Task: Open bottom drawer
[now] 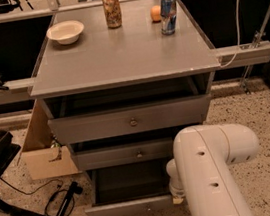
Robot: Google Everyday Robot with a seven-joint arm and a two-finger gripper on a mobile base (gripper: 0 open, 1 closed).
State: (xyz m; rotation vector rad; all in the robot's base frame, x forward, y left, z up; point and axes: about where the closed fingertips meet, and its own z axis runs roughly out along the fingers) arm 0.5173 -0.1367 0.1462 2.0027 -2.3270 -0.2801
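Bottom drawer point(127, 207) sits pulled out, lowest under the worktop point(121, 51), inside exposed. We judge the end effector point(177, 197) sits at its front right edge to draw it outward; we cannot tell its grip state.

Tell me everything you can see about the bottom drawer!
The bottom drawer is grey with a flat front, the lowest of three under the table top. It is pulled well out, so its plain dark inside shows. It sits level. The white arm stands in front of its right end and hides that part. The gripper is partly in sight just left of the arm, down by that end.
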